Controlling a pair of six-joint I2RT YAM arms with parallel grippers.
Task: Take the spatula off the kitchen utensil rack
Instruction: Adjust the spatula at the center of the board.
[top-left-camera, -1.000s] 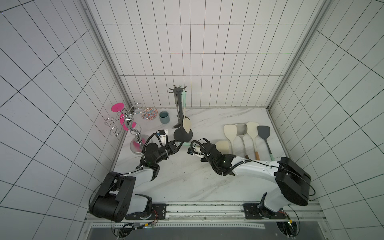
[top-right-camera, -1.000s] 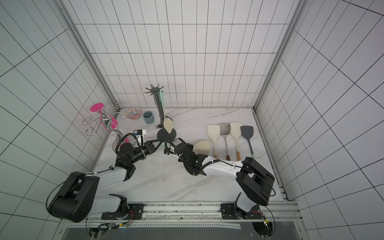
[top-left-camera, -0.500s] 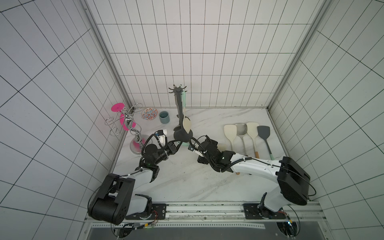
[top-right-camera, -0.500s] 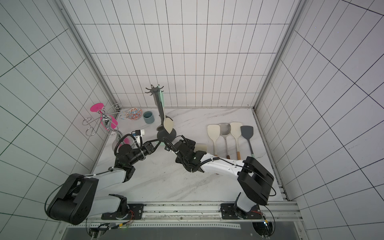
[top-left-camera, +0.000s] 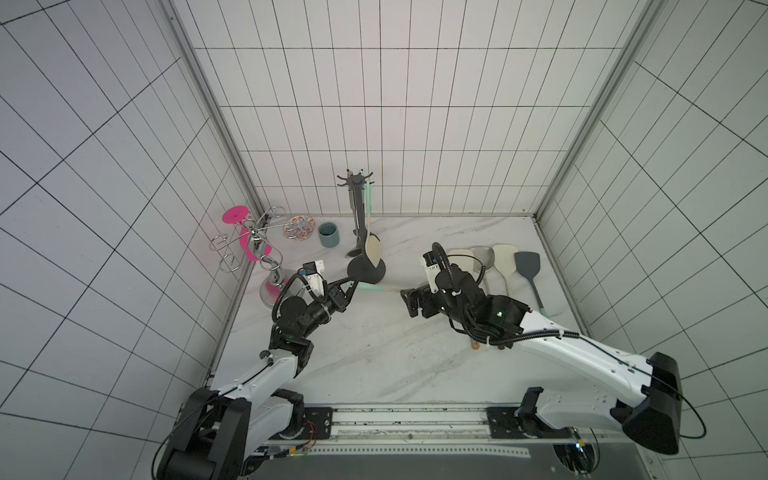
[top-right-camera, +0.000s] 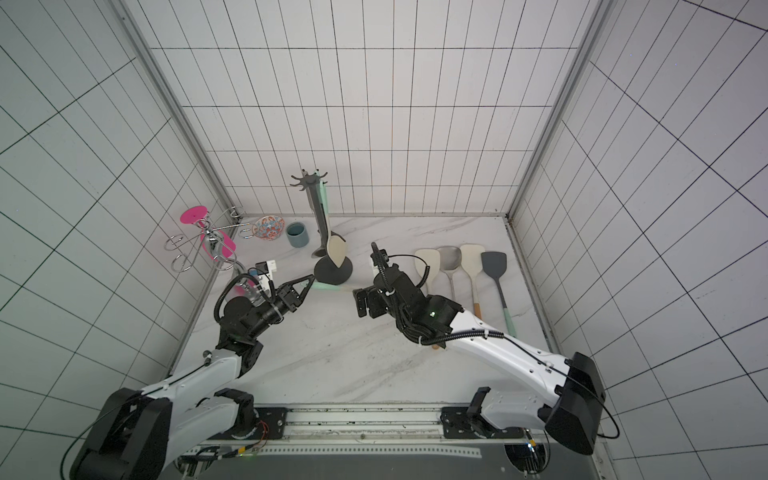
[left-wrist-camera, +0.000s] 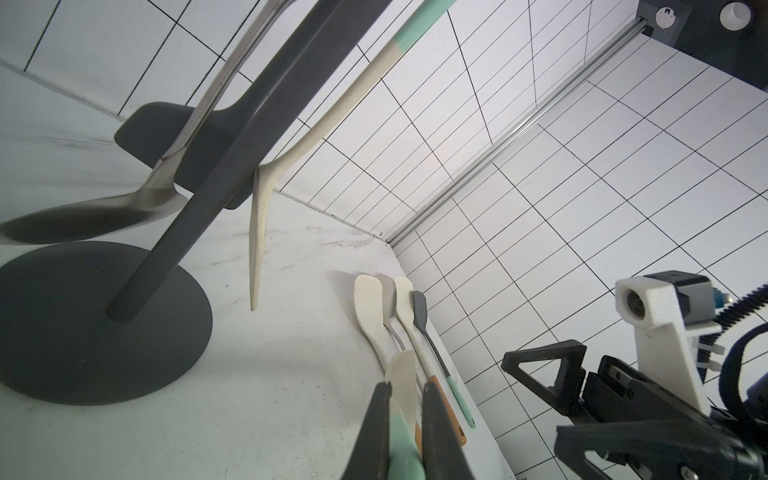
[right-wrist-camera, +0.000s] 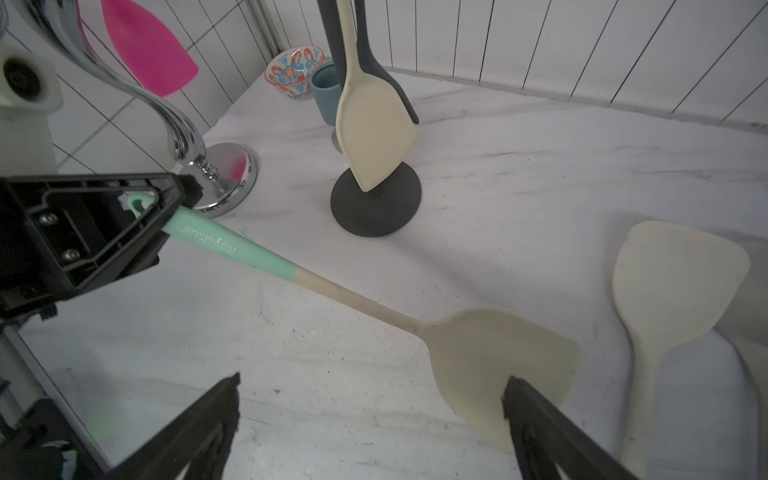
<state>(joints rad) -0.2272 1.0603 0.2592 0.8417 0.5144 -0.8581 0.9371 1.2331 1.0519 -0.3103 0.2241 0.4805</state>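
Where top view hides spatula (top-left-camera: 370, 287) blade — right wrist shows it.

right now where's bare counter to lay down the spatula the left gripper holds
Widest bare patch: marble between left arm and right arm, toward the front rail. Smaller: the back strip between the utensil rack and the spatula row. Crowded: far-left corner with chrome stand, bowl and cup.

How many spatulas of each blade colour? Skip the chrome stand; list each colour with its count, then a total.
Cream spatulas: 4
Steel spatulas: 2
Dark grey spatulas: 2
Total: 8
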